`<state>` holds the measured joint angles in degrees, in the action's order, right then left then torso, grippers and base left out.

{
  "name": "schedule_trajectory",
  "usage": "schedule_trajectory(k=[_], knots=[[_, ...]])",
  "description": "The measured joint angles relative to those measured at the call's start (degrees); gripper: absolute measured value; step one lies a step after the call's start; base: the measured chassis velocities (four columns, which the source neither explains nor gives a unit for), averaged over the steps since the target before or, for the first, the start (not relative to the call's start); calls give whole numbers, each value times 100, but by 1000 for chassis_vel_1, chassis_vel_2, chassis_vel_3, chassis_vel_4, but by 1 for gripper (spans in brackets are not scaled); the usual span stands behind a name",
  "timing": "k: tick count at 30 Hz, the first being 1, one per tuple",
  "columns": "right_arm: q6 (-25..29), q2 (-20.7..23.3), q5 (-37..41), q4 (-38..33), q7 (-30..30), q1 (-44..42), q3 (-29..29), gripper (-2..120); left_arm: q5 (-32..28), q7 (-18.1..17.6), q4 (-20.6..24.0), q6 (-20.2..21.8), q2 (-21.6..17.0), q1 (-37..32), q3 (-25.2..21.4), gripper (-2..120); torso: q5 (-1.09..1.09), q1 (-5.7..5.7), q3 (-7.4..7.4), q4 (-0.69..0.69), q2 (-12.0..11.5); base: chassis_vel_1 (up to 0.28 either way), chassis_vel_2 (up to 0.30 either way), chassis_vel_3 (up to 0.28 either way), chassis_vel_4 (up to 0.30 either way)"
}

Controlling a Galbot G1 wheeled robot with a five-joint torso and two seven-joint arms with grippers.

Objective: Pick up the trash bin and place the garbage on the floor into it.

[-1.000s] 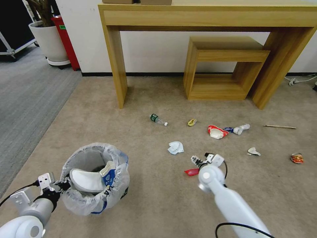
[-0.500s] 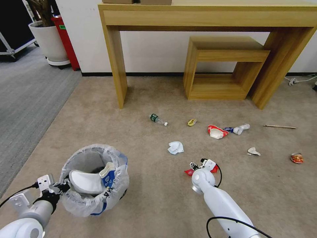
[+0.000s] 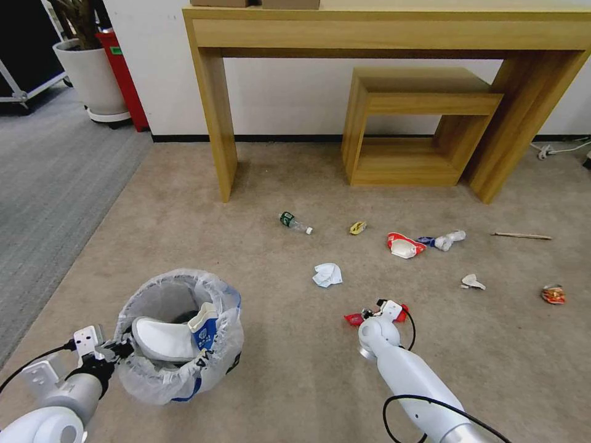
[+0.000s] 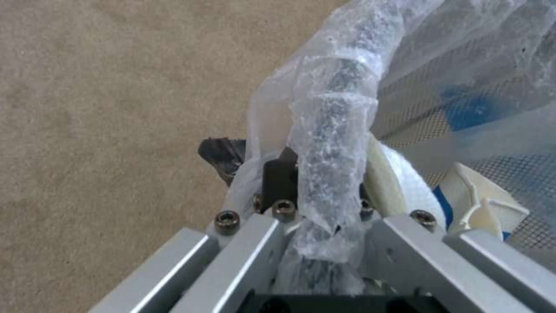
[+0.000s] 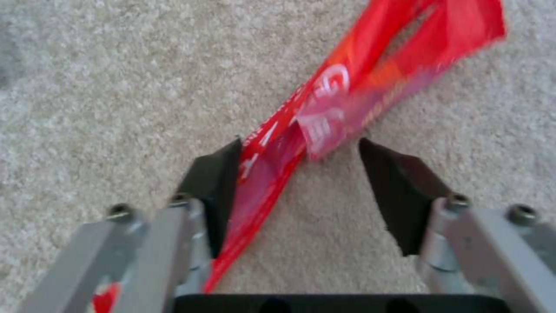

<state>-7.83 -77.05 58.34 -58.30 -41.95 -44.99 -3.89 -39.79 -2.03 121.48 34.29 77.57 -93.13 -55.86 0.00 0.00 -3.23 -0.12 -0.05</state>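
Right gripper (image 3: pixel 374 315) down on the floor (image 3: pixel 295 381) at about 5 o'clock of the head view, fingers spread wide either side of a red wrapper (image 5: pixel 324 117); wrapper lying slantwise between the pads, brushing one of them, not yet pinched. Left gripper (image 3: pixel 117 349) at 8 o'clock, clamped on the bagged rim of the trash bin (image 3: pixel 178 335), dark rim and crinkled liner wedged between its fingers.

Progress, judging by the lie of things: bin in hand, a white slipper (image 3: pixel 163 338) and a blue-white paper cup (image 3: pixel 203 329) already inside. Plenty left on the carpet: crumpled white paper (image 3: pixel 327 274) near centre, a small plastic bottle (image 3: pixel 294 222) at the centre and a yellow scrap (image 3: pixel 357 227) just right of it, a red-and-white wrapper (image 3: pixel 404 245) with a crumpled piece of plastic toward 3 o'clock, a wooden stick (image 3: pixel 522 235), a white scrap (image 3: pixel 473 282) and an orange wrapper (image 3: pixel 553 294) out toward 3 o'clock. Roughly a fifth done, at a guess.
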Motion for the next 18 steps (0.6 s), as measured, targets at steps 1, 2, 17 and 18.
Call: schedule_trajectory(k=[1,2,17,18], knots=[[0,0,0,0,0,0,0,51,0,0,0,0,0,0,0,1,0,0,0,0,0,0,0,0,0],[18,-6,-27,26,23,4,5,46,0,2,3,-5,0,-7,4,1,0,0,0,0,0,0,0,0,0],[142,210,-257,-468,222,-388,-5,0,5,17,-35,-48,7,4,25,1,0,0,0,0,0,0,0,0,0],[159,251,-261,-597,274,-446,-17,0,5,19,-34,-49,7,7,25,1,1,0,0,0,0,0,0,0,0]])
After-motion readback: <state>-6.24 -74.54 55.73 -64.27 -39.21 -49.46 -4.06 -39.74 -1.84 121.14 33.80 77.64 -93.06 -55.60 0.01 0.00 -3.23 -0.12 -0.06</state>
